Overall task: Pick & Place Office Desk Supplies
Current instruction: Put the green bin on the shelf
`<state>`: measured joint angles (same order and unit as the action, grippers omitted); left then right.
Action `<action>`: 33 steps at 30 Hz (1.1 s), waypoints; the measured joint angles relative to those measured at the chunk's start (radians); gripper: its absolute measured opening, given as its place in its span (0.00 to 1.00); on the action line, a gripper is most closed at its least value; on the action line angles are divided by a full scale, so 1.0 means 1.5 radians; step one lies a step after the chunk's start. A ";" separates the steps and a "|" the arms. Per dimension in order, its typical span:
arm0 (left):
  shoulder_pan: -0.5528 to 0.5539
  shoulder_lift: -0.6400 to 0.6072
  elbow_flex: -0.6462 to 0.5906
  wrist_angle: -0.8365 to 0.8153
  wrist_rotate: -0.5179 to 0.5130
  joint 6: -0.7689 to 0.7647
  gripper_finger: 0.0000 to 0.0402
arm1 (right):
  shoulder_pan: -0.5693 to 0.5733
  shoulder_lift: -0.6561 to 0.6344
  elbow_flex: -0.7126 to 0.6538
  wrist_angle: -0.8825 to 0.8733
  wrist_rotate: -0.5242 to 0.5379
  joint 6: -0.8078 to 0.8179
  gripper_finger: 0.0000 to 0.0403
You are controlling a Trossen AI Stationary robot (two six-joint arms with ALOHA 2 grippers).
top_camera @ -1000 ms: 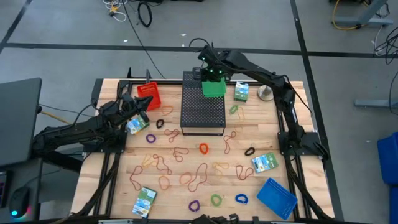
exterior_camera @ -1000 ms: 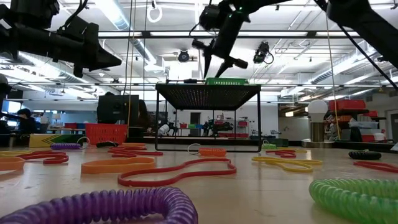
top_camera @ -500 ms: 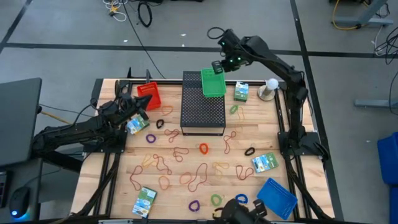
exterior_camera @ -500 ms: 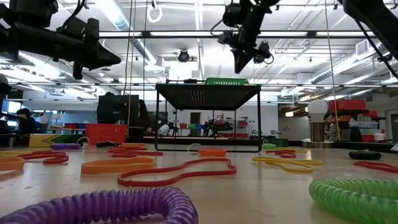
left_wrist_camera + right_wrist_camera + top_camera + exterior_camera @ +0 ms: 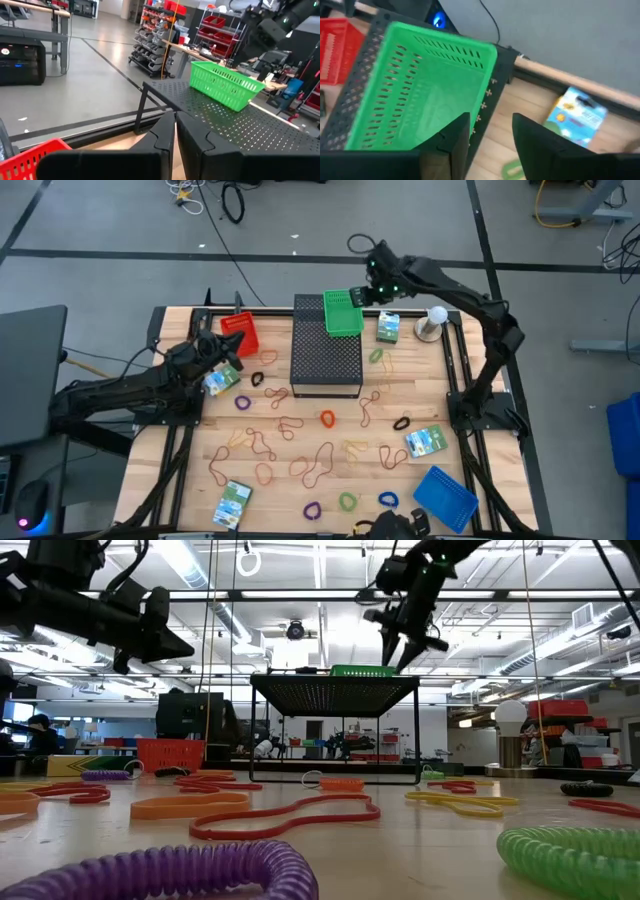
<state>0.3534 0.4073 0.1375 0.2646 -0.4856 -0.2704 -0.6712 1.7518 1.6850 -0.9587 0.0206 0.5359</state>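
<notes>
Fingers of the right end effector [image 5: 374, 283] stand spread with nothing between them, raised above the far edge of the bench [image 5: 470, 455]. Just beside it sits a green basket [image 5: 342, 313] on top of the black perforated box [image 5: 326, 352]; the right wrist view shows that basket [image 5: 420, 100] under the fingers [image 5: 455, 135] and a green-white box [image 5: 576, 116] on the wood close by. In the high view that box [image 5: 388, 327] lies just past the basket, with the white ball on its stand [image 5: 435, 318] further along.

The left end effector [image 5: 230, 352] hangs above the other end of the bench, its fingers [image 5: 162, 135] pressed almost together and empty. Another green-white box [image 5: 221, 380] lies right beside it, and a red basket [image 5: 240, 333] sits close to it.

Thin tan, orange and red rubber bands [image 5: 318, 463] are strewn over the middle of the bench, well apart from both end effectors, with small thick loops among them: purple [image 5: 243, 402], green [image 5: 347, 502], blue [image 5: 388, 500], black [image 5: 402, 422]. Two more green-white boxes [image 5: 427, 442] [image 5: 232, 504] and a blue basket [image 5: 444, 498] lie toward the near edge.
</notes>
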 joint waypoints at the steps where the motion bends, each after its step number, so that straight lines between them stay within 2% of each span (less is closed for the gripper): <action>1: 0.000 0.002 0.000 0.000 0.000 -0.002 0.06 | 0.001 -0.007 -0.028 0.030 -0.001 0.010 0.40; 4: 0.000 0.005 0.000 0.000 0.000 -0.021 0.06 | 0.006 -0.020 -0.077 0.105 -0.011 0.040 0.39; 9: 0.000 0.005 0.000 0.000 0.010 -0.038 0.06 | 0.020 -0.010 -0.093 0.159 -0.007 0.052 0.33; 19: 0.000 0.008 0.000 0.000 0.010 -0.048 0.06 | 0.023 -0.012 -0.093 0.152 0.020 0.075 0.12; 24: 0.000 0.008 0.000 0.000 0.010 -0.049 0.06 | 0.024 -0.012 -0.093 0.153 0.026 0.107 0.09; 33: 0.000 0.008 0.000 0.000 0.010 -0.055 0.06 | 0.039 -0.012 -0.093 0.153 0.116 0.186 0.06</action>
<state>0.3534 0.4194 0.1375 0.2649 -0.4709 -0.3523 -0.6132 1.7336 1.5452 -0.7296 0.1948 0.8149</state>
